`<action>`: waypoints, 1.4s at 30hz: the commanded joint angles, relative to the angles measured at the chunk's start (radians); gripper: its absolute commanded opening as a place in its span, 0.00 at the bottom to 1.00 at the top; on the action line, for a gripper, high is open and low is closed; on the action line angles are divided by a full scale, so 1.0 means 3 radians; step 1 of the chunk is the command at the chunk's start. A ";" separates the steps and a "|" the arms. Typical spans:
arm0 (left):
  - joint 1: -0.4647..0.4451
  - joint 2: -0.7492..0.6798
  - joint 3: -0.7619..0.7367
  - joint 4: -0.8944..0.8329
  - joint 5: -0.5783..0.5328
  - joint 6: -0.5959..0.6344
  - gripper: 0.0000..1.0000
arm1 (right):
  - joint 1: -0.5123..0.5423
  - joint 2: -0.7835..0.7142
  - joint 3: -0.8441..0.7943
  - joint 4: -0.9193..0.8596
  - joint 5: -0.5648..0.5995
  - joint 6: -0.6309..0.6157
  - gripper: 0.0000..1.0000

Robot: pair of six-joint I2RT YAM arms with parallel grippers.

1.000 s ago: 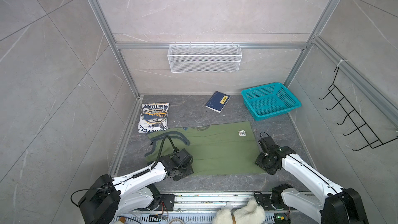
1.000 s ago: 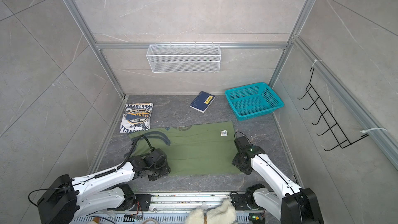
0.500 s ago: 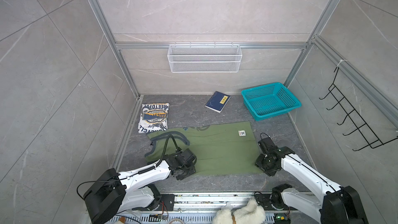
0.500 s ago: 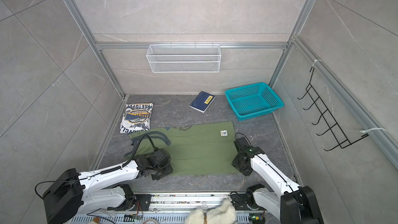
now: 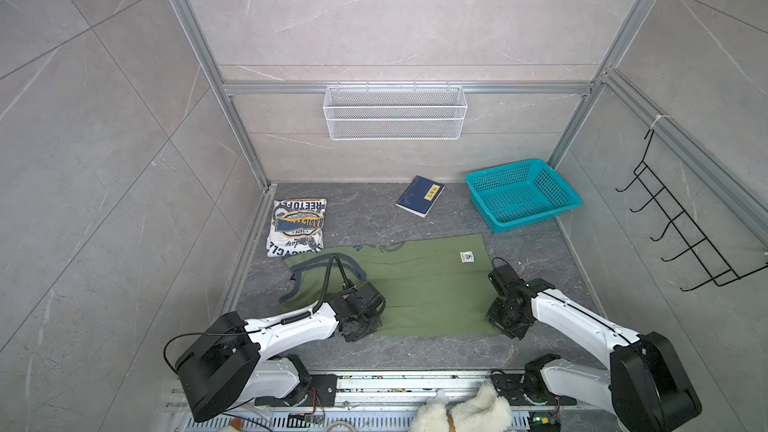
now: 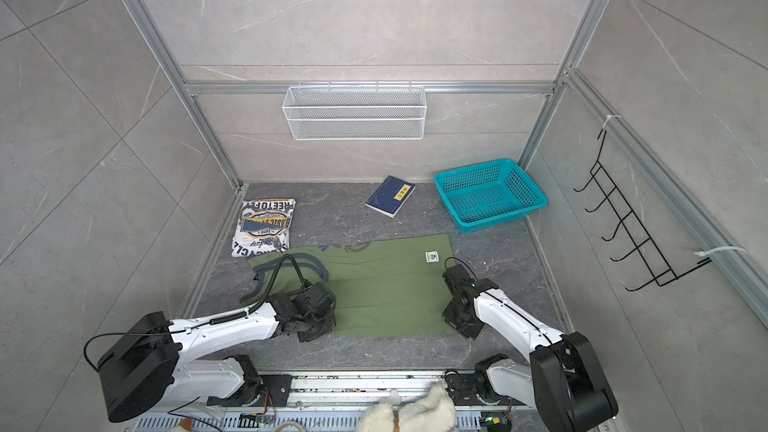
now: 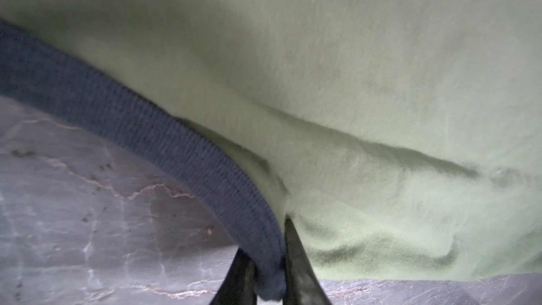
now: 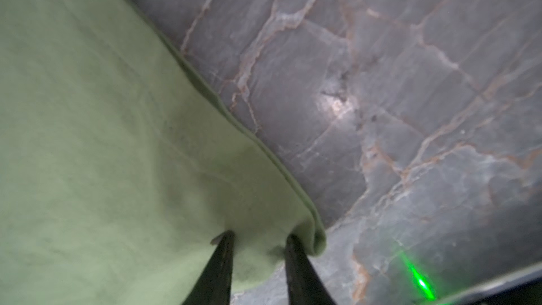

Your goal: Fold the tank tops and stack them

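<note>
white tank top (image 5: 297, 224): print partly readable, "REETOF…" on far edge. Label on book (image 5: 419, 196) and tag (image 5: 467, 256) on olive tank top (image 5: 415, 288): too small to read.

folded tank top (image 5: 297, 224) lies behind-left of spread tank top (image 5: 424, 284), book (image 5: 419, 196) behind it, basket (image 5: 559, 195) behind-right

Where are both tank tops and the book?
white tank top (image 5: 299, 226): in a top view, badge print.
green tank top (image 5: 432, 284): in a top view, middle.
navy book (image 5: 417, 198): in a top view, cover.

The whole floor (image 5: 415, 218) is being overlooked from above in both top views; the olive tank top (image 7: 352, 83) is being framed close-up by both wrist cameras.
</note>
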 commanded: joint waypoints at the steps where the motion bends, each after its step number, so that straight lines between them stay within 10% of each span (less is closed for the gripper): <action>1: -0.0011 0.0017 0.0020 -0.0068 -0.0096 -0.0006 0.13 | 0.0027 0.0082 -0.0044 0.0184 -0.0053 0.0071 0.22; 6: -0.0012 -0.0047 0.0076 -0.0156 -0.0159 0.0021 0.07 | 0.0044 0.0059 0.0072 0.0009 0.0164 0.0006 0.00; 16: -0.0008 -0.0162 0.0432 -0.0414 -0.0456 0.0174 0.03 | 0.0044 -0.0276 0.0517 -0.0243 0.0481 -0.0307 0.00; 42: 0.0888 0.0742 0.1422 -0.0106 -0.0322 0.1016 0.02 | -0.0066 0.1072 0.1873 0.0257 0.0856 -0.0875 0.00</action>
